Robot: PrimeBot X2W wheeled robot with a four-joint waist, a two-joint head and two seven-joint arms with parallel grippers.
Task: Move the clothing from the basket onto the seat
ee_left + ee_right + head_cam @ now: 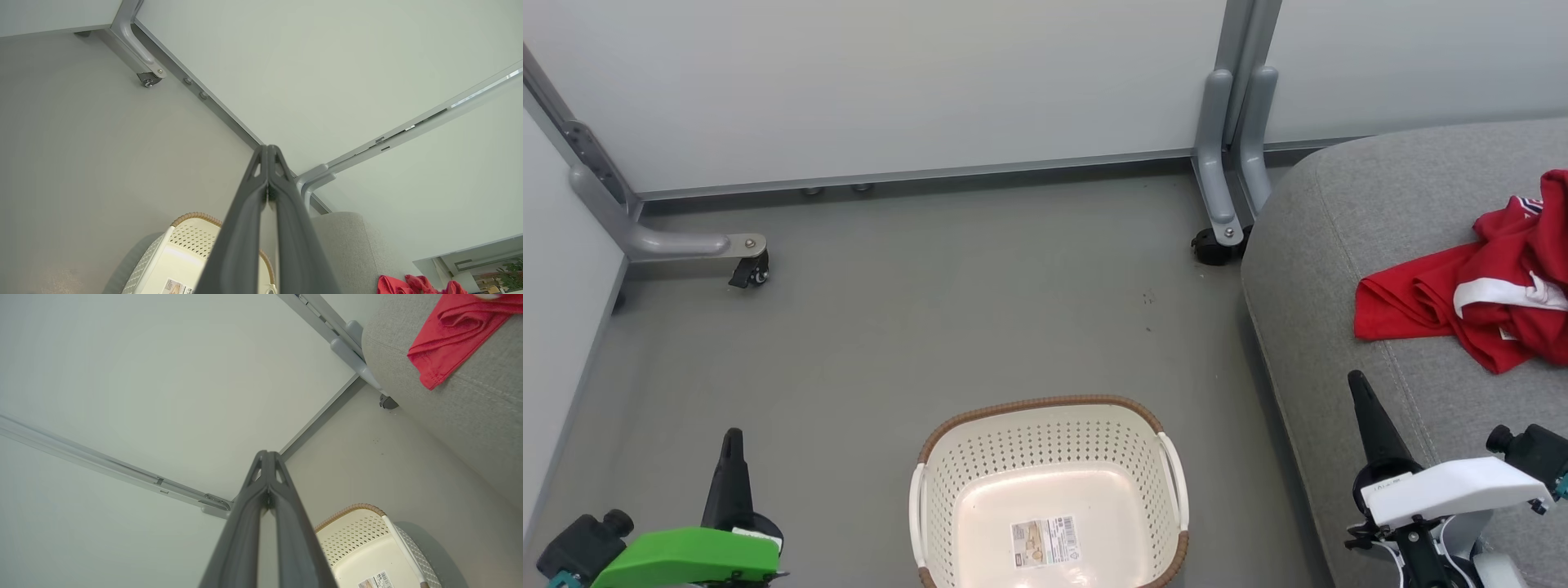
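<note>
Red clothing (1478,298) with white stripes lies crumpled on the grey seat (1372,212) at the right; it also shows as red clothing (449,330) on the seat (482,416) and as a red heap (408,284). The cream basket (1045,445) with a brown rim stands on the floor at the bottom centre, holding just a paper label (1045,541). My left gripper (733,437) is shut at the lower left, left of the basket, holding nothing. My right gripper (1356,382) is shut at the lower right, over the seat's front edge. Both wrist views show the fingers (267,163) (267,457) pressed together.
Pale partition panels (890,82) close off the back and left. Their grey metal legs end in castors on the floor (750,269) (1217,241). Grey floor (931,327) lies between the basket and the panels.
</note>
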